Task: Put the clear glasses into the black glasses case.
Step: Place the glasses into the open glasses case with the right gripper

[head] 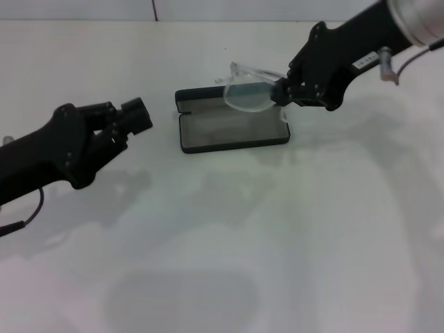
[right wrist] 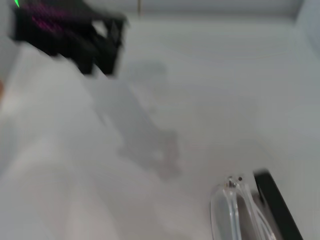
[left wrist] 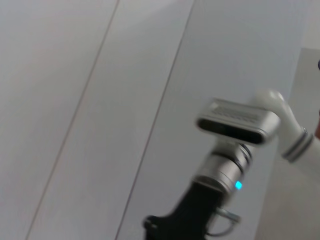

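Note:
The black glasses case (head: 234,147) lies open in the middle of the white table, its grey lining facing up and its lid (head: 198,98) on the far side. The clear glasses (head: 247,96) hang tilted over the case's far right part. My right gripper (head: 284,94) holds them by their right end. In the right wrist view the clear glasses (right wrist: 234,210) show close up beside an edge of the black glasses case (right wrist: 276,204). My left gripper (head: 137,115) hovers left of the case, apart from it, holding nothing.
The white table (head: 277,236) spreads wide in front of the case. My left arm (right wrist: 67,32) shows far off in the right wrist view. The left wrist view holds only a wall, the right arm's wrist camera (left wrist: 235,122) and part of an arm.

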Tool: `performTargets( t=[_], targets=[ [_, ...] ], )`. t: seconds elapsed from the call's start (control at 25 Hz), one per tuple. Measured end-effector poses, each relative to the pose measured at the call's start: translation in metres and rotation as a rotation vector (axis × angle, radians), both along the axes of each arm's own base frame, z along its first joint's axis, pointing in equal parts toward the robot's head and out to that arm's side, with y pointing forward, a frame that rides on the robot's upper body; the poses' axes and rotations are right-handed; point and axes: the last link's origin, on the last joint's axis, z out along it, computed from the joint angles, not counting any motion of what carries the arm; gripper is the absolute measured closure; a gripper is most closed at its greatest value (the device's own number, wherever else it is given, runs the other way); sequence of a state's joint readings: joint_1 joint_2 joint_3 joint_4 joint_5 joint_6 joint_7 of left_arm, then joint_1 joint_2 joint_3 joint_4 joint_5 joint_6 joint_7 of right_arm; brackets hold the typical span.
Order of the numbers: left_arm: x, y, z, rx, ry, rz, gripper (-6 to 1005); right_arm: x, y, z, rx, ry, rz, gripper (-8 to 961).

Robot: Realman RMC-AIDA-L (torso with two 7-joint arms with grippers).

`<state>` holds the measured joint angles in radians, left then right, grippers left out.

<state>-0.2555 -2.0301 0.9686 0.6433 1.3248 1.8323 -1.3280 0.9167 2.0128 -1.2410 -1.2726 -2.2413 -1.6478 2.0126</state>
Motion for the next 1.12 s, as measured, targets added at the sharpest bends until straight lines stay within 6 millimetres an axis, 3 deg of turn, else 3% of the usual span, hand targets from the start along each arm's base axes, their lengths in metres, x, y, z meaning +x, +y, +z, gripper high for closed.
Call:
performTargets(
  t=[0.2,0.72,1.12],
  targets=[
    [0.0,-0.001,-0.002,-0.028,0.051,-0.02,875,-0.008,0.012,-0.017,-0.007,-0.133,-0.021,844],
    [-0.013,-0.01,0.009,0.01,0.064,0.026,873,0.005,0.007,-0.078,0.092,-0.272,0.104,834],
    [-0.012,-0.007,0.011,0.023,0.065,0.024,872,0.012,0.012,-0.084,0.147,-0.261,0.097,827]
  ],
)
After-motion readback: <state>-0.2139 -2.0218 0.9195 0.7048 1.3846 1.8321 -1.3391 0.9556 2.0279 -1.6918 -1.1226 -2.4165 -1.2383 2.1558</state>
